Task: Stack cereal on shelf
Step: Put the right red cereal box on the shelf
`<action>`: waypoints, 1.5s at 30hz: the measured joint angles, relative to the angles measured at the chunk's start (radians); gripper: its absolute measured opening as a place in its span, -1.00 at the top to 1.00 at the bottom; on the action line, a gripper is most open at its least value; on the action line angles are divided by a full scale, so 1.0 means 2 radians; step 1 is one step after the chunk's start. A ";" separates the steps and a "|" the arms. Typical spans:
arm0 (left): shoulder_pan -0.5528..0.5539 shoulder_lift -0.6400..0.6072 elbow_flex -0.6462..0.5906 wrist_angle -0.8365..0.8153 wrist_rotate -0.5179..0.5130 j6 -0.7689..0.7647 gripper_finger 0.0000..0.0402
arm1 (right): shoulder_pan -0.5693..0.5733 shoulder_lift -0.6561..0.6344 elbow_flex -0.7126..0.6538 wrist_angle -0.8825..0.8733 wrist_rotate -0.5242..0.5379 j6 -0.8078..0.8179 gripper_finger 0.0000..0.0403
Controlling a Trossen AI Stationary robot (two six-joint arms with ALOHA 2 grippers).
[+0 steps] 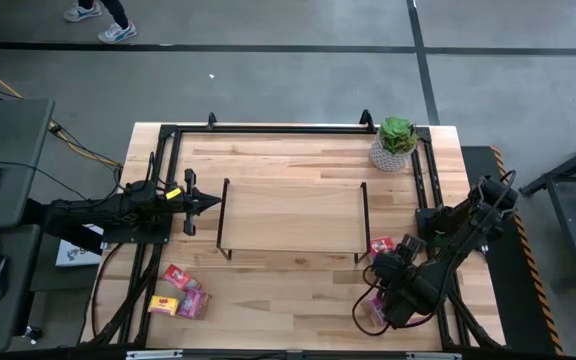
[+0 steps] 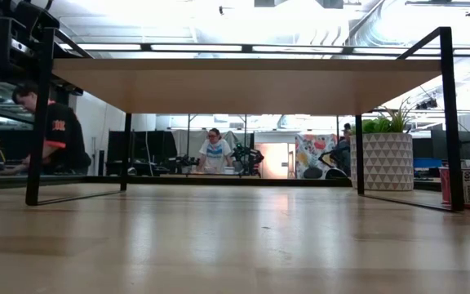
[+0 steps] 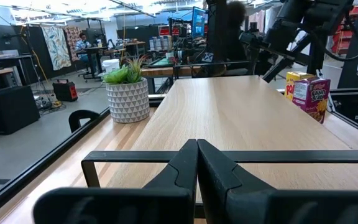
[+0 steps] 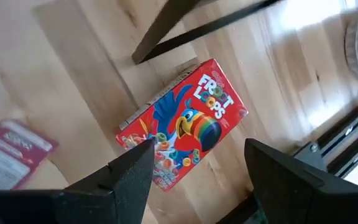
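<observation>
Spread wide above red cereal box [image 4: 182, 124] beside shelf [image 1: 293, 215]: right gripper [image 4: 194, 165]. Probably light, stiff cardboard; best pinched across narrow sides. Pressed together, empty, near shelf: left gripper [image 1: 211, 203].

The red cereal box [image 4: 182, 124] reads "Froot Loops"; the magenta box [image 3: 312, 98] "Raisin Bran".

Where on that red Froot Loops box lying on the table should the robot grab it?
Probably across its two long edges, coming straight down. The red Froot Loops box lies flat, front up, and the right gripper hangs open above it, wide enough for the narrow span.
</observation>
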 joint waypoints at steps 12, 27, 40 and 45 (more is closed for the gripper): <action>0.000 0.000 0.000 0.000 0.000 0.000 0.98 | -0.001 0.001 -0.078 -0.040 -0.072 0.056 0.08; 0.000 0.000 0.000 0.000 0.000 0.000 0.98 | 0.042 -0.128 -0.149 0.045 -0.016 0.120 0.97; 0.000 0.000 0.000 0.000 -0.001 0.000 0.98 | 0.036 -0.268 -0.330 0.293 -0.052 0.140 1.00; 0.000 0.000 0.000 0.000 -0.002 0.000 0.98 | 0.036 -0.274 -0.348 0.358 -0.055 0.110 1.00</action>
